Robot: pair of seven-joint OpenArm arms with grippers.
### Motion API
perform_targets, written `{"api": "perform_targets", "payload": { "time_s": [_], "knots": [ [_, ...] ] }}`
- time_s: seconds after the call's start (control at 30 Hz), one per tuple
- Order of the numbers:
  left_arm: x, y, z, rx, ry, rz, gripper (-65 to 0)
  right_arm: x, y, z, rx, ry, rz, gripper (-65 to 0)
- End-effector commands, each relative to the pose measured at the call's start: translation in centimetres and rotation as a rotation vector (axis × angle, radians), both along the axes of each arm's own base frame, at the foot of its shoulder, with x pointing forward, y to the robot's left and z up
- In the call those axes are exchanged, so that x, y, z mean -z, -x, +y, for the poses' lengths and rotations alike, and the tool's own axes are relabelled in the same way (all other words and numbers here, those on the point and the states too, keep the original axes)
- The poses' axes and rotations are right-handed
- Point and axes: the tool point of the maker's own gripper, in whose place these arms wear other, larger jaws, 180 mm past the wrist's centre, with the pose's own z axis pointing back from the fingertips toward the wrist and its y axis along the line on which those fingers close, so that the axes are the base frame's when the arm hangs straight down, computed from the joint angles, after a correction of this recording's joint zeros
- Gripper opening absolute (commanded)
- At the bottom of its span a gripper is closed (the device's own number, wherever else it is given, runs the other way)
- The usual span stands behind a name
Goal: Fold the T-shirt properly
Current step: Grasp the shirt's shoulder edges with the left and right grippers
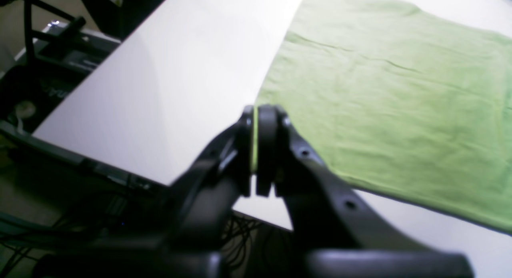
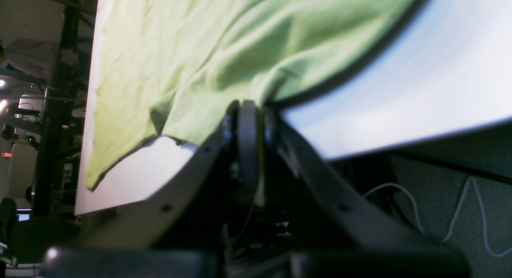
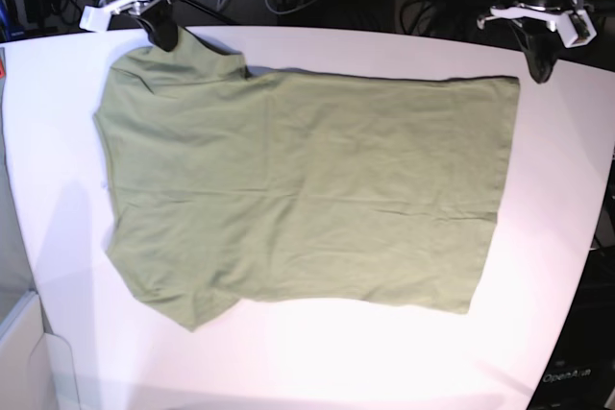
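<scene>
We see the T-shirt lying flat across the tabletop, soft, light, wrinkly. Our right tool is pinched on the shoulder corner, the left tool is empty near the hem corner; corners give us control.

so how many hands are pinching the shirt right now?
1. Right hand grips the T-shirt at its far sleeve-end corner; left hand is empty near the far hem-end corner.
</scene>
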Motion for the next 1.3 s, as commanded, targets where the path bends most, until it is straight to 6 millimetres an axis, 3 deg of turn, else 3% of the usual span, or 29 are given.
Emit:
{"api": "perform_targets", "payload": {
  "time_s": [0.0, 0.17, 0.33, 0.47, 0.53, 0.67, 0.73, 0.83, 1.07, 1.27],
  "knots": [
    [-1.2, -0.1, 0.2, 0.001, -0.015, -0.04, -63.9, -0.4, 0.0, -0.4, 0.007, -0.002, -0.01, -63.5],
    [-1.2, -0.9, 0.2, 0.0, -0.013, -0.056, -63.9, -0.4, 0.0, -0.4, 0.006, -0.003, -0.008, -63.5],
    [1.5, -2.0, 0.7, 0.037, 0.007, 0.103, -63.8, -0.4, 0.0, -0.3, 0.005, -0.004, -0.008, -63.5],
    [3.8, -2.2, 2.8, 0.0, 0.026, 0.254, -63.2, -0.4, -0.1, -0.3, 0.005, -0.004, -0.009, -63.5],
    [4.6, -2.1, 3.5, -0.007, 0.042, 0.291, -55.8, -0.4, -0.1, -0.3, 0.005, -0.004, -0.009, -63.5],
    [4.8, -2.2, 3.1, 0.065, 0.058, 0.274, -31.1, -0.4, -0.1, -0.3, 0.005, -0.004, -0.009, -63.5],
    [4.6, -2.2, 3.9, 0.025, 0.062, 0.258, -25.6, -0.4, -0.1, -0.4, 0.004, -0.002, -0.009, -63.5],
    [4.2, -2.2, 5.1, -0.022, 0.059, 0.241, -27.5, -0.5, -0.5, -0.6, -0.007, 0.006, -0.016, -63.5],
    [8.1, -1.7, 6.2, -0.023, 0.138, 0.381, -27.3, -0.5, -0.5, -0.6, -0.007, 0.006, -0.016, -63.5],
    [9.4, -2.2, 6.1, -0.026, 0.182, 0.389, -27.3, -0.5, -0.4, -0.5, -0.008, 0.005, -0.015, -63.5]
  ]
}}
